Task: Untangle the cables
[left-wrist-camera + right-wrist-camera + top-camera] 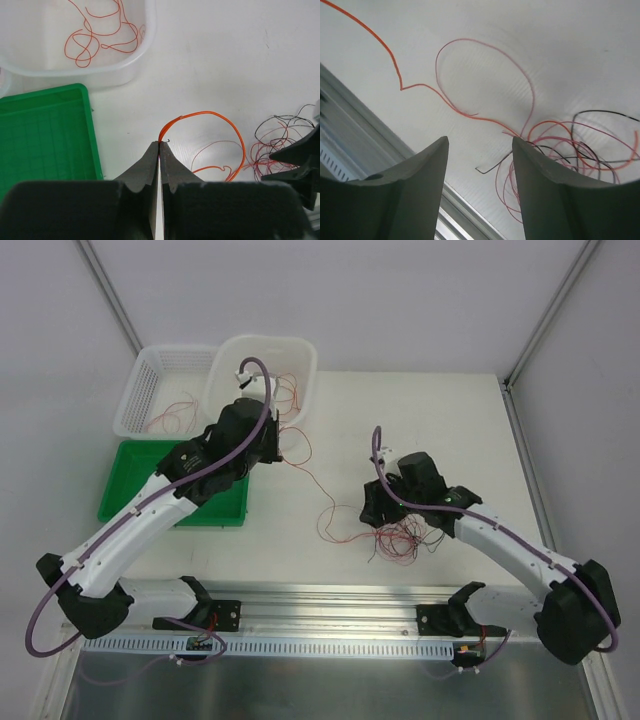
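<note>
The tangle of thin red, orange and black cables [400, 537] lies on the white table right of centre. My left gripper [290, 452] is shut on the end of one orange cable [220, 116], which loops away and trails back toward the tangle [276, 145]; the pinch shows in the left wrist view [160, 144]. My right gripper [372, 515] is open at the tangle's left edge, well above the table. In the right wrist view [480, 142] its fingers straddle bare table and a loose black end, with the tangle [570, 147] beside the right finger.
A clear tub [265, 352] at the back holds separated orange cables [100, 35]. A white basket [160, 390] to its left holds red ones. A green tray [125, 490] lies under my left arm. An aluminium rail [330, 605] runs along the near edge.
</note>
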`<control>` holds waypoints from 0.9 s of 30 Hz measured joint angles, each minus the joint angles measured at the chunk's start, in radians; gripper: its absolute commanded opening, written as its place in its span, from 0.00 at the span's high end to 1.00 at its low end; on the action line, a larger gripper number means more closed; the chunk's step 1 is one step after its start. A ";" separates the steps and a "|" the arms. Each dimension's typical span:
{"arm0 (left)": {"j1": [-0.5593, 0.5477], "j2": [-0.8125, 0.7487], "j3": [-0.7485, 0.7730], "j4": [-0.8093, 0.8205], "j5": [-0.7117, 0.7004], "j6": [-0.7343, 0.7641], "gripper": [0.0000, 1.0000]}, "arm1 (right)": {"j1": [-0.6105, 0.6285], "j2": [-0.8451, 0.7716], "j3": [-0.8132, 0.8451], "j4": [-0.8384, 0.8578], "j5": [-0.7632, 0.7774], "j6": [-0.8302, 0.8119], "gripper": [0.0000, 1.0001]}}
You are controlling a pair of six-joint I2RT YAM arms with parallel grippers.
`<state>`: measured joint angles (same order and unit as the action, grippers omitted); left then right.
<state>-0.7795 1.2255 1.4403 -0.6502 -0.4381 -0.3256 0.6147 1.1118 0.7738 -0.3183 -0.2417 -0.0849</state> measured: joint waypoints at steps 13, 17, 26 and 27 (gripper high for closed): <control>0.000 -0.141 0.121 -0.021 -0.072 0.002 1.00 | 0.090 0.251 -0.021 0.107 -0.140 -0.135 0.41; 0.000 -0.167 0.138 -0.024 -0.072 0.003 1.00 | 0.092 0.307 -0.021 0.129 -0.102 -0.155 0.41; 0.000 -0.182 0.140 -0.048 -0.098 0.003 1.00 | 0.133 0.335 -0.022 0.146 -0.053 -0.168 0.45; 0.000 -0.182 0.140 -0.048 -0.099 0.003 1.00 | 0.134 0.329 -0.024 0.146 -0.050 -0.168 0.45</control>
<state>-0.7795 1.0435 1.5799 -0.6979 -0.5369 -0.3222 0.7490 1.4406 0.7502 -0.1722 -0.2913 -0.2527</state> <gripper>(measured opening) 0.006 0.554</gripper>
